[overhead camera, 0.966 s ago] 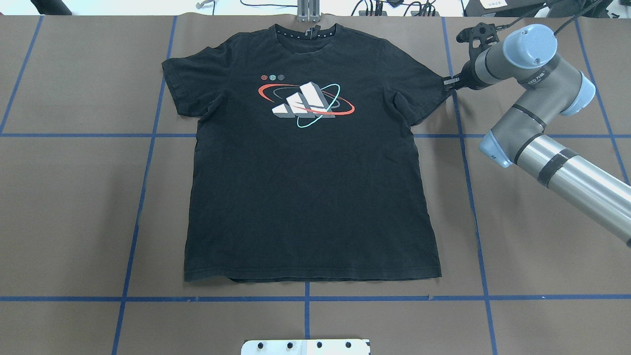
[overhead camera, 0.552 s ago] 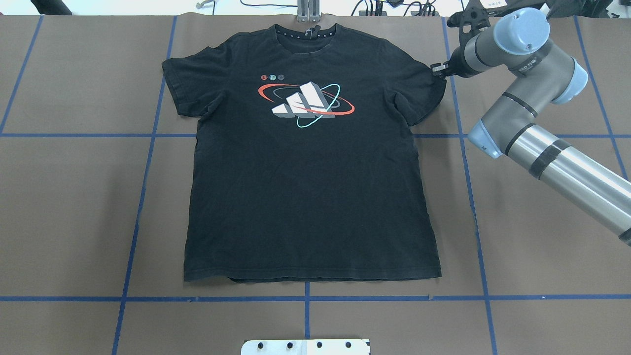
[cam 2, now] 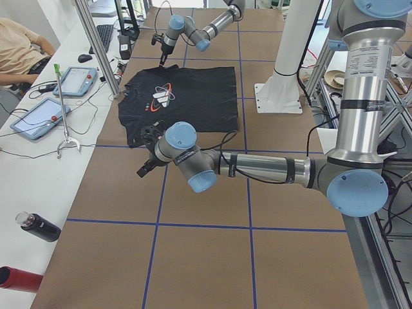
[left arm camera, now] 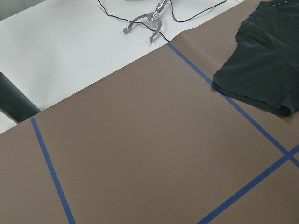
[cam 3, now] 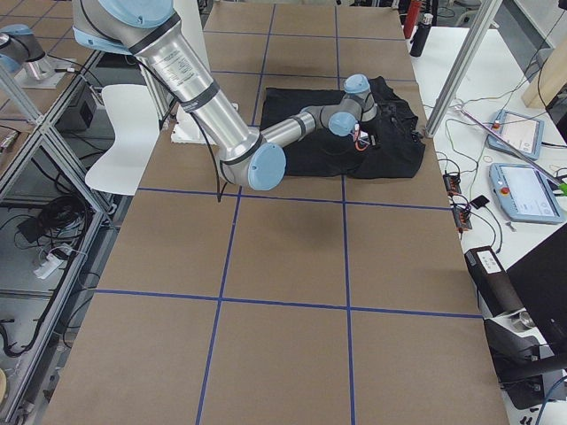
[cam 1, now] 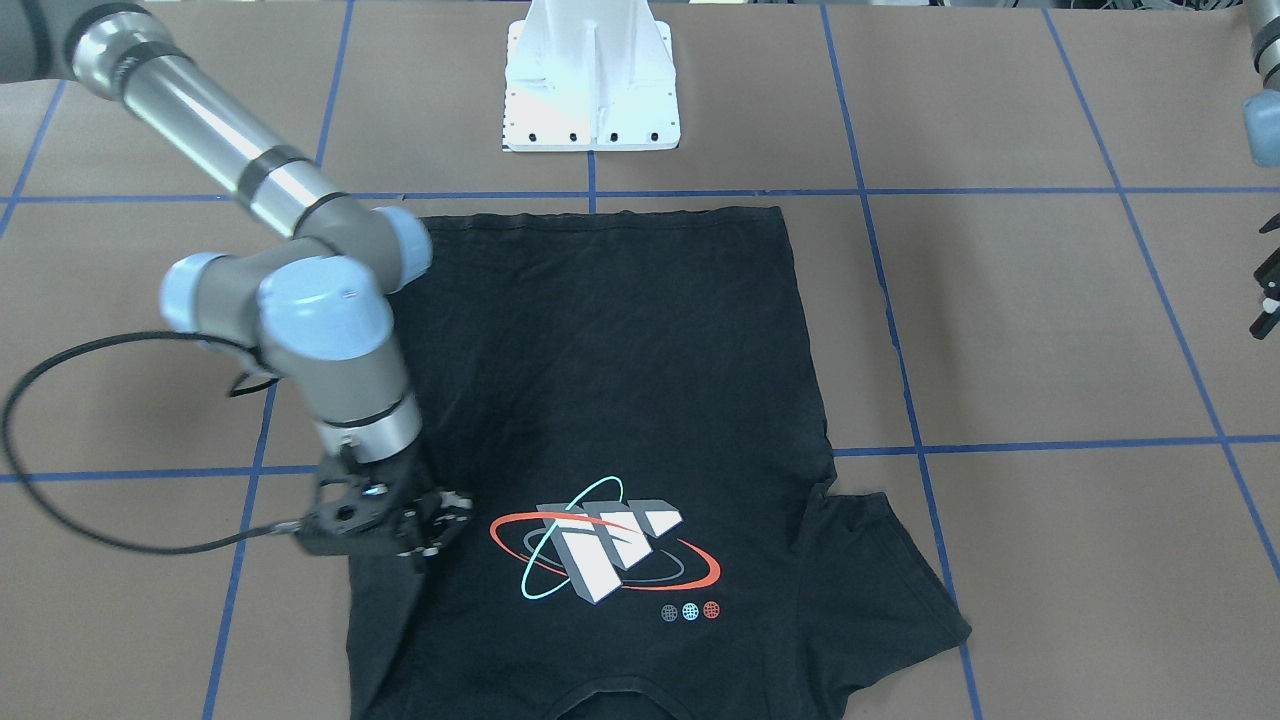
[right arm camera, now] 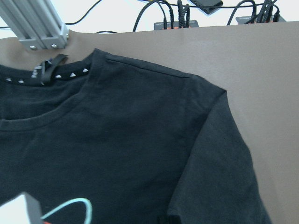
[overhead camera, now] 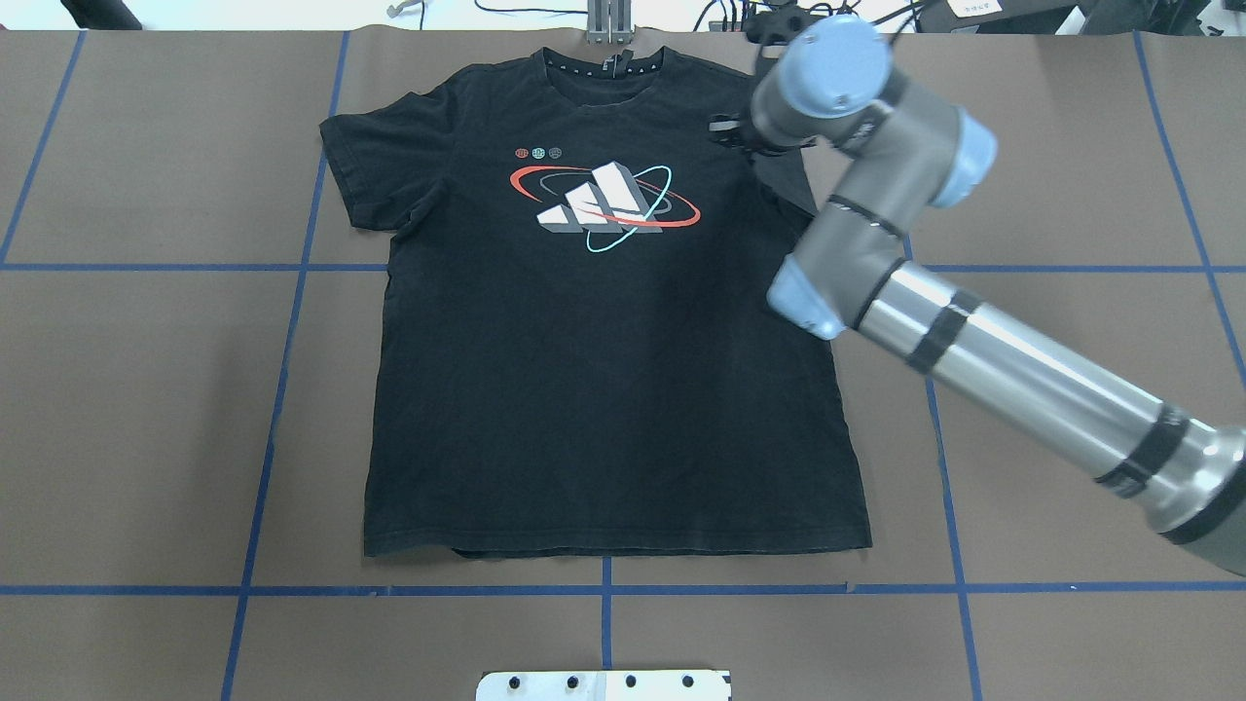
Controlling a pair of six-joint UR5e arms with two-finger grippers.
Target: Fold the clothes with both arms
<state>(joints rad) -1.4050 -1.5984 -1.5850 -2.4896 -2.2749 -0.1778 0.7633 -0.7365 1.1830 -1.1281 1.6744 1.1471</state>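
The black T-shirt (overhead camera: 604, 389) lies flat on the brown table, logo (overhead camera: 605, 204) up and collar at the far edge. My right gripper (overhead camera: 728, 131) hovers over the shirt's right shoulder, shut on the right sleeve, whose fabric (overhead camera: 790, 185) is lifted and drawn inward. The front-facing view shows the same gripper (cam 1: 425, 535) above the folded-in sleeve (cam 1: 385, 610). The other sleeve (overhead camera: 365, 170) lies spread out. My left gripper (cam 1: 1268, 300) barely shows at the frame edge, off the cloth. Its jaws stand open. In the left wrist view the sleeve (left arm camera: 261, 70) is some way off.
The white pedestal base (cam 1: 592, 90) stands at the near table edge. Blue tape lines (overhead camera: 292, 292) grid the brown surface. An aluminium post (overhead camera: 608, 24) and cables sit behind the collar. A metal stand, tablets (cam 2: 38, 116) and a seated person (cam 2: 19, 45) are beside the table.
My right gripper has moved left from beside the shirt to above its shoulder, dragging the right sleeve inward with it. The rest of the shirt has not shifted.
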